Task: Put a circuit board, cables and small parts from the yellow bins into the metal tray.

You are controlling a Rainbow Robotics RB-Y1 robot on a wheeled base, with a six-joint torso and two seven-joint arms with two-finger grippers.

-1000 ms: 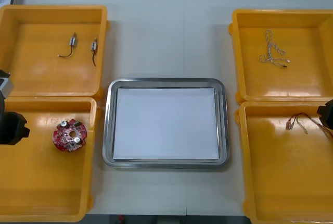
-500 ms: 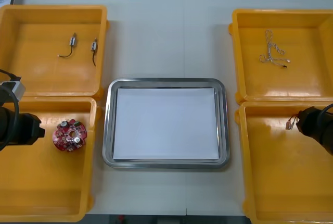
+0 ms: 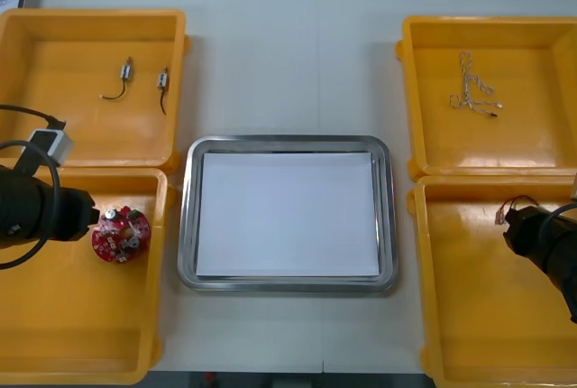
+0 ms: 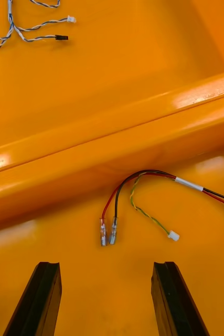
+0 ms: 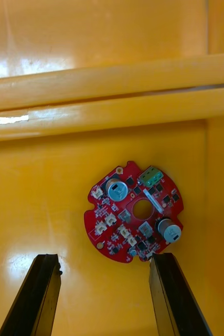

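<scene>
Left gripper [image 5: 104, 258] has its fingers [image 5: 43, 294] spread wide w/ nothing held, hanging low over the near left bin [image 3: 54, 334]. Just ahead of the fingertips lies the round red circuit board [image 5: 123, 220], flat on the bin floor, parts side up, close to the bin's inner wall & toward its far end. Right gripper [image 4: 105, 265] is the same story: fingers [image 4: 38, 299] well apart, not gripping anything, down over the near right bin [image 3: 487, 316]. The red and yellow cable [image 4: 143, 173] lies loose on that bin's floor, its two metal ends just ahead of the fingertips, the rest curving off beside the wall shared w/ the far right bin [image 3: 532, 135]. In that far bin sits the twisted blue and white cable [image 4: 33, 26], well apart from the gripper. Btwn the two pairs of bins, mid tabletop [image 3: 288, 63], is the metal tray [image 3: 288, 142], white inside. The far left bin [image 3: 54, 135] has two small metal parts [image 3: 126, 69], side by side but not touching, each w/ a short dark lead.
</scene>
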